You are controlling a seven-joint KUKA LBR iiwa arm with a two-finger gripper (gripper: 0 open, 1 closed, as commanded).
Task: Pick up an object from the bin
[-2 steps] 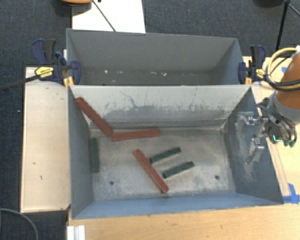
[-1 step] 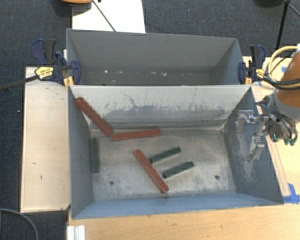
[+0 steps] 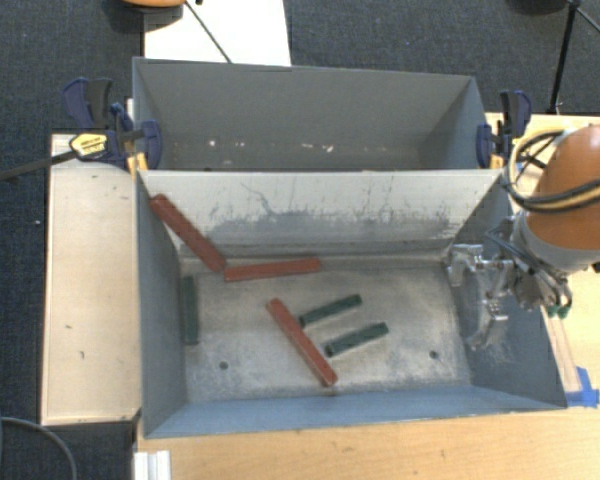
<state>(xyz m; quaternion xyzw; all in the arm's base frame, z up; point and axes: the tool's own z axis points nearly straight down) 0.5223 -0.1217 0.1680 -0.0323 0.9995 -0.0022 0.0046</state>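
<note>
Contents of the grey metal bin (image 3: 158,328), listed from my own position outward.

1. My fingers (image 3: 483,333): silver metal, at the right end of the bin, middle right of the frame. They hang over bare floor close to the right wall. Whether they stand wide or narrow I cannot tell from this angle.
2. Orange cover (image 3: 580,193) on my wrist: at the right edge of the frame, above and to the right of the fingers, with black cables (image 3: 528,163) looped across its upper left side.
3. Lower dark green bar (image 3: 356,339): short, lying flat near the centre of the floor and tilted slightly up to the right. It is the piece nearest to me, yet well apart from the fingers.
4. Upper dark green bar (image 3: 330,310): same kind and same tilt, just above and left of item 3, near it but apart.
5. Centre red-brown bar (image 3: 302,341): long and flat, running diagonally from upper left to lower right. Its upper part is just beside the left ends of both green bars.
6. Flat red-brown bar (image 3: 273,268): lying nearly level along the foot of the back wall, left of centre.
7. Leaning red-brown bar (image 3: 185,233): slanting down from the upper left corner, its lower end meeting the left end of item 6.
8. Left dark green bar (image 3: 188,310): lying lengthwise beside the left wall, well apart from the others.
</note>
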